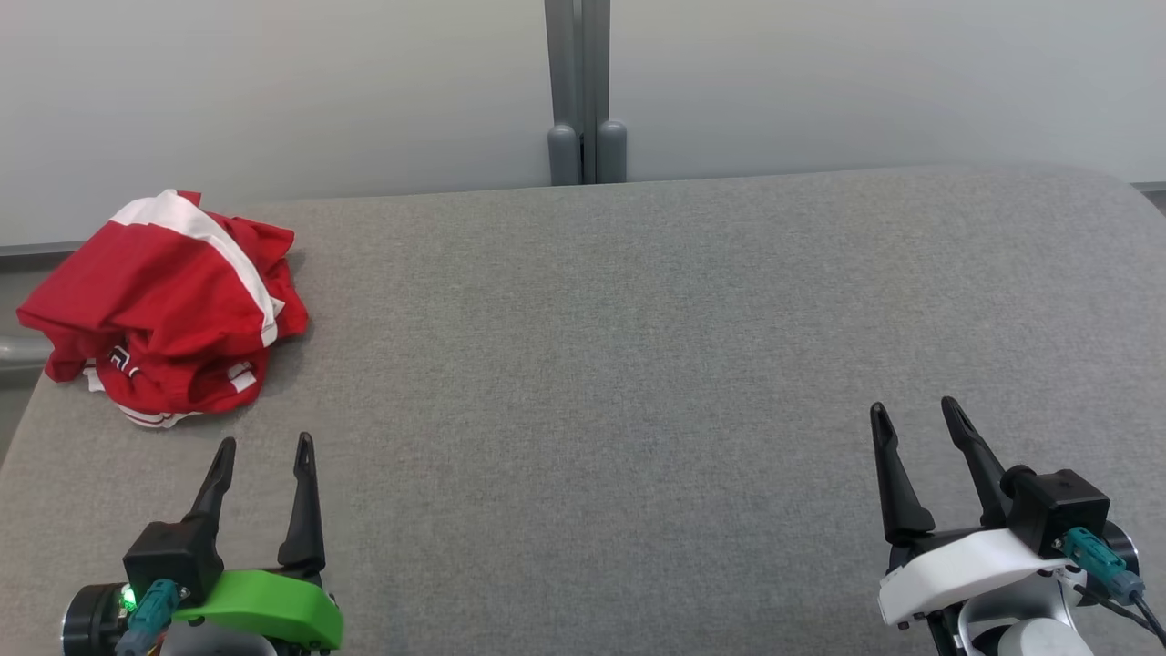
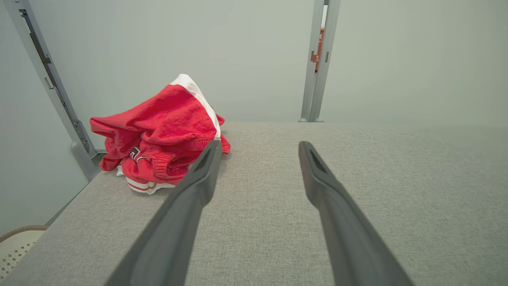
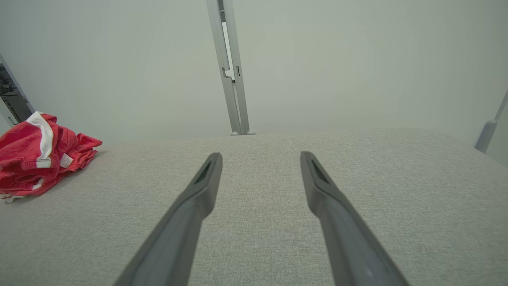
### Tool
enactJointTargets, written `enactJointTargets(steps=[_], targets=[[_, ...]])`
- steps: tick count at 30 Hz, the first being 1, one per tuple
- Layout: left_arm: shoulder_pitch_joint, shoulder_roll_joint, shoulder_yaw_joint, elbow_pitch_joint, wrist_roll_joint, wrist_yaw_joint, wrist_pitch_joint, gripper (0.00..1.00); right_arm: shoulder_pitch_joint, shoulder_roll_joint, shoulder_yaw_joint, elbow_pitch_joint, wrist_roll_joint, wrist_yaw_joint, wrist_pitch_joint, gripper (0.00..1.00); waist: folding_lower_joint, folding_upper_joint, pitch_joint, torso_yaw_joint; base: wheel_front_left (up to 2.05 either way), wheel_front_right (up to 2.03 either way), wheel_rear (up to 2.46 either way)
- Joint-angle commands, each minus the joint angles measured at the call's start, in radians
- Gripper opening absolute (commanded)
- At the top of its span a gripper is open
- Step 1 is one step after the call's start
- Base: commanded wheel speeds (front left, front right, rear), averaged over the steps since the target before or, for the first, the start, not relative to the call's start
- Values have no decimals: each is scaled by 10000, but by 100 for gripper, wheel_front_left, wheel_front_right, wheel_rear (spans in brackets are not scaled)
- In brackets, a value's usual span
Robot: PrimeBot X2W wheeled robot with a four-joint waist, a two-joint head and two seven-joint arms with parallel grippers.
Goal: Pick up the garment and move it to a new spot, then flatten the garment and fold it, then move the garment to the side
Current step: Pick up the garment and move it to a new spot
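On the left gripper the fingers stand spread wide and hold nothing, above the near left of the grey worktop. The right gripper, near right, has its fingers just as wide apart and empty. The crumpled red-and-white garment lies at the worktop's far left, just beyond the left fingers and apart from them.

The desk before me is covered in grey woven cloth, with a rounded far right corner. A crumpled red-and-white garment lies heaped at my far left.
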Motion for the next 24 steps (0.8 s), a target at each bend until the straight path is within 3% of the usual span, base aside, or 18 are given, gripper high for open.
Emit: enactJointTargets(steps=[1, 8, 24], targets=[[7, 110, 70, 3, 1, 56, -7, 100, 78, -34, -2, 23, 62, 5, -46, 100, 0, 0, 5, 79, 0, 0, 0], [144, 308, 283, -158, -89, 229, 95, 100, 133, -34, 149, 127, 236, 5, -105, 100, 0, 0, -2, 701, 0, 0, 0], [401, 562, 521, -231, -300, 462, 228, 100, 116, -34, 309, 380, 303, 5, -195, 100, 0, 0, -15, 3150, 0, 0, 0]])
